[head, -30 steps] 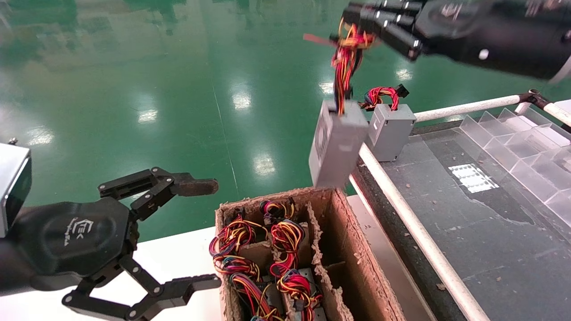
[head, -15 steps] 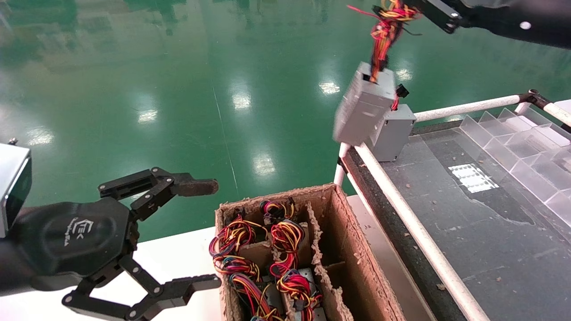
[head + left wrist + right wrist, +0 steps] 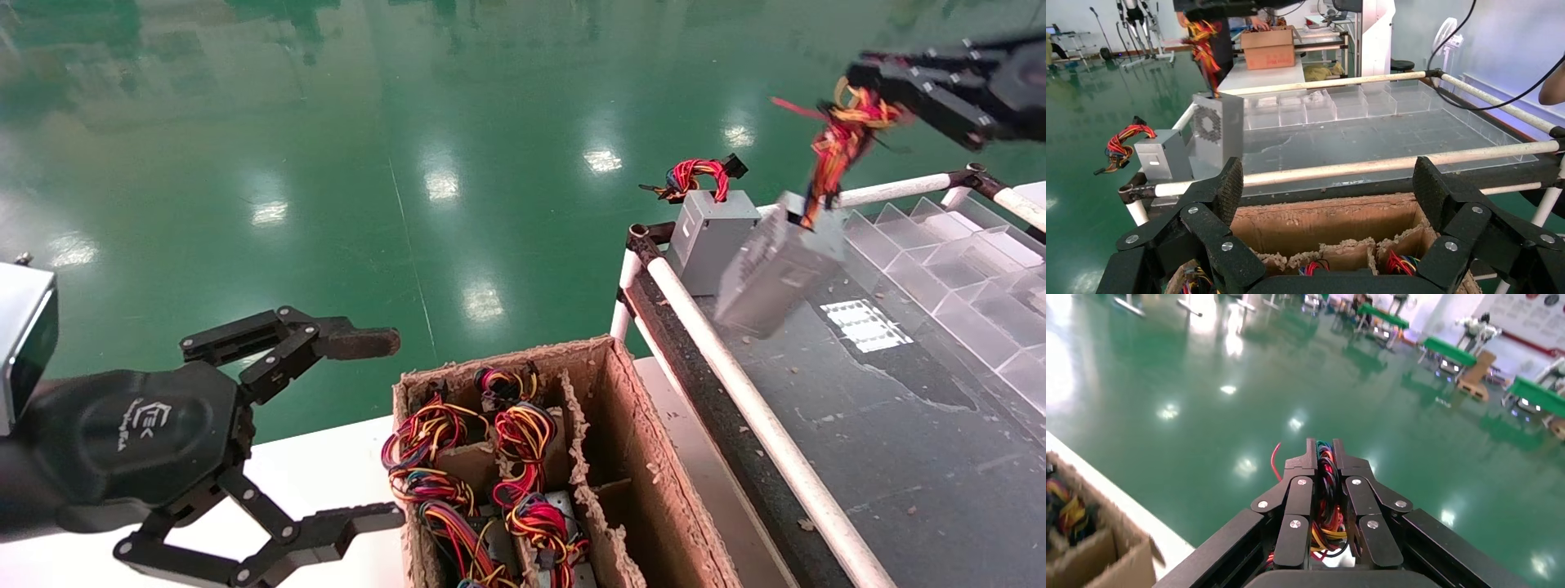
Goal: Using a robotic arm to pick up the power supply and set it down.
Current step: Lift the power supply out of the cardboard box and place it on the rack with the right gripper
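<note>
Right gripper (image 3: pixel 878 98) dangles power supply (image 3: pixel 772 273) above table (image 3: pixel 899 425).

The grey power supply (image 3: pixel 776 273) hangs tilted by its red-and-yellow wire bundle (image 3: pixel 833 151) above the dark table (image 3: pixel 899 425).

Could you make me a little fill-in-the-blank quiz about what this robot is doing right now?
1. The right gripper carries the power supply by its ____.
2. The left gripper, parked beside the cardboard box, has its fingers ____.
3. A second grey box stands at the ____ of the black table.

Missing words: wires; open; corner
</note>
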Available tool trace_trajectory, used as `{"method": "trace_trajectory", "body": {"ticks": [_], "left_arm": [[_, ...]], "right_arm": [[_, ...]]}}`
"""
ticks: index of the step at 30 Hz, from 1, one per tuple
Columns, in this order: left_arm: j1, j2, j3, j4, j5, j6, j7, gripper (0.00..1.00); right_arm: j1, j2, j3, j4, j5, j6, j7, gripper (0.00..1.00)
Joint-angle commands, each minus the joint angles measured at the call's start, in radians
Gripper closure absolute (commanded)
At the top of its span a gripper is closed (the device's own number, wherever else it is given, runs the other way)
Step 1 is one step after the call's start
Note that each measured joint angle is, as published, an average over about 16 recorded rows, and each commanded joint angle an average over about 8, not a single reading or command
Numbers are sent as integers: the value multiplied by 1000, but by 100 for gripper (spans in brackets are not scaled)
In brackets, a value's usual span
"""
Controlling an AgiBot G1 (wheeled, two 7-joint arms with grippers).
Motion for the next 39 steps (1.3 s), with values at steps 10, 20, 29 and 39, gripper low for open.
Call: {"method": "trace_trajectory", "body": {"ticks": [10,20,29,39], "left_arm": [[0,0,0,0,0,0,0,0],[0,0,0,0,0,0,0,0],[0,0,0,0,0,0,0,0],[0,0,1,0,0,0,0,0]], "right_arm": [[-11,17,-23,-18,-37,103,-49,100],[-31,-52,-35,-32,-55,241,-93,100],[-49,-157,-39,-54,-61,524,-118,100],[-66,-230,-45,-50,-70,631,-126,100]]}}
